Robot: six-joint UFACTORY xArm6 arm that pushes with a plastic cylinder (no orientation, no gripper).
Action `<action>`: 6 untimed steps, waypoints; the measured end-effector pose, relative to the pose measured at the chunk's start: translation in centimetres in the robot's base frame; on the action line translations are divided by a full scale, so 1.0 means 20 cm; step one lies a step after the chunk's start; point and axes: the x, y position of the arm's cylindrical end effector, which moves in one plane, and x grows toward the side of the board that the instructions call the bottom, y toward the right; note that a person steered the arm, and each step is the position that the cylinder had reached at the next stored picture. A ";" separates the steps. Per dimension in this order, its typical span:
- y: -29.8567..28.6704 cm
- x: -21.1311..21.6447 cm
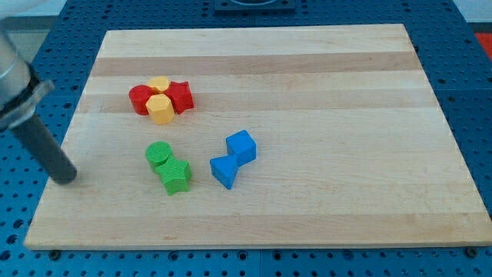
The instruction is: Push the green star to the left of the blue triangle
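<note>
The green star (176, 176) lies on the wooden board (323, 92), left of centre, touching a green round block (159, 155) just above and left of it. The blue triangle (224, 170) lies to the star's right, touching a blue cube (242, 146) above and right of it. My tip (68, 179) rests at the board's left edge, well to the left of the green blocks, at about the star's height. The rod slants up to the view's top left.
A cluster of two red blocks (141, 99) (181, 95) and two yellow blocks (161, 109) (159, 83) sits at the upper left of the board. Blue perforated table surrounds the board.
</note>
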 end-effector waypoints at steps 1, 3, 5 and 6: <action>0.18 0.17; 0.53 0.15; 0.60 0.05; 0.65 0.05</action>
